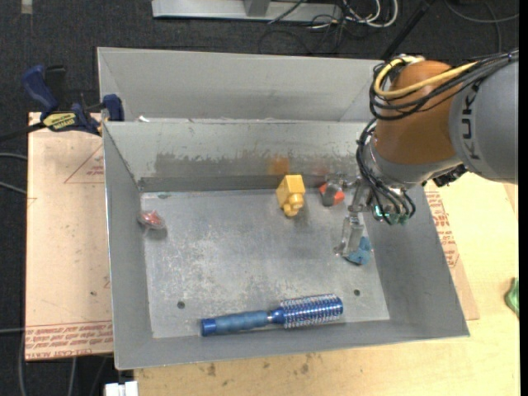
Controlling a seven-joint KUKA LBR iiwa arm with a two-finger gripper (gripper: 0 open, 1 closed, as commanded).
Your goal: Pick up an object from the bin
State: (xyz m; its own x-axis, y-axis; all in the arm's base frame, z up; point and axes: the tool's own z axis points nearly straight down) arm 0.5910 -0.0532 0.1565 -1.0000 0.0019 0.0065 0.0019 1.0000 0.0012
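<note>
1. In your bin (247,254), the hairbrush (272,316) lies at 6 o'clock along the near wall, handle pointing to 9.
2. The block toy (290,195) sits at 12 o'clock by the far wall, with a small piece (332,194) just at its 3 o'clock.
3. A small lump (151,219) lies at 10 o'clock, near the wall.
4. Your tool (353,242) is at 3 o'clock, a small wedge (360,256) at its tip.

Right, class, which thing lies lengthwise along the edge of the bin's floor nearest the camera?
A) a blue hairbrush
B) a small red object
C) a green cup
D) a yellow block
A: the blue hairbrush lies along the near edge of the bin, while the yellow block sits by the far wall.
</note>
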